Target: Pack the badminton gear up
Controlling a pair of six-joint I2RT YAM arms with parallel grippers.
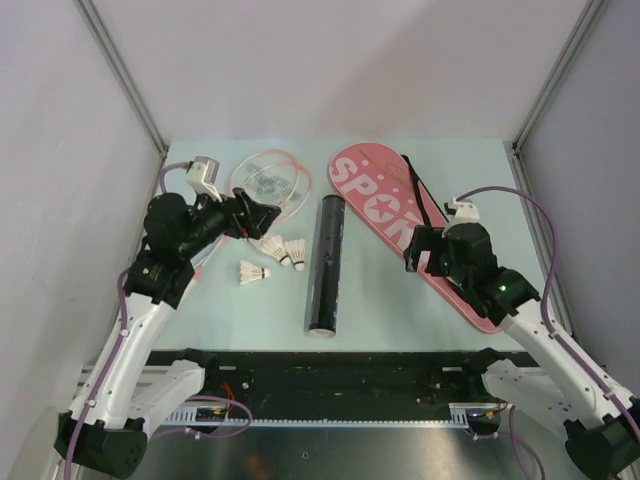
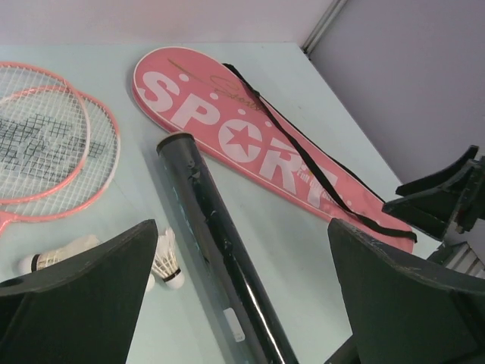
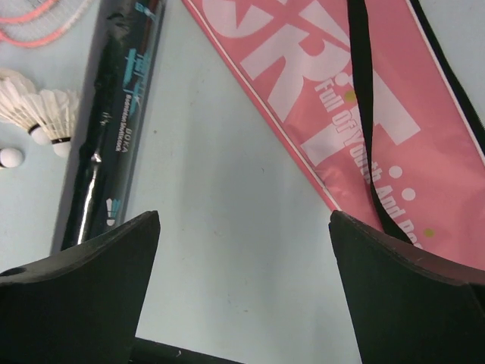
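Wide open and empty on both sides: nothing between the left jaws, nothing between the right jaws. Just beside and below the left jaws, four shuttles (image 1: pixel 272 247) on the table (image 1: pixel 380 300), three close together, one apart. Ahead and to the left of those jaws, rackets (image 1: pixel 268 183) with heads overlapping. Between the two sets of jaws, tube (image 1: pixel 327 265), flat, pointing away from the arms. Directly under the right jaws, cover (image 1: pixel 400 215), strap (image 1: pixel 420 195) loose across it. Nothing packed yet, judging by this layout.

Likely trouble from here:
- Crushing feathers, if closing on a shuttle's skirt instead of its cork.
- Knocking the close three apart, or into the tube, when reaching for one.
- Rolling the tube off line with a glancing touch: round, smooth, nothing bracing it.
- Far end capped or open: cannot tell. If capped, no way in for shuttles.
- Snagging the strap when lifting the cover, with its slack right under the right jaws.
- Pinching both layers of the cover shut, leaving no mouth for the rackets.
- Catching strings rather than frame on the overlapping heads, dragging both at once.
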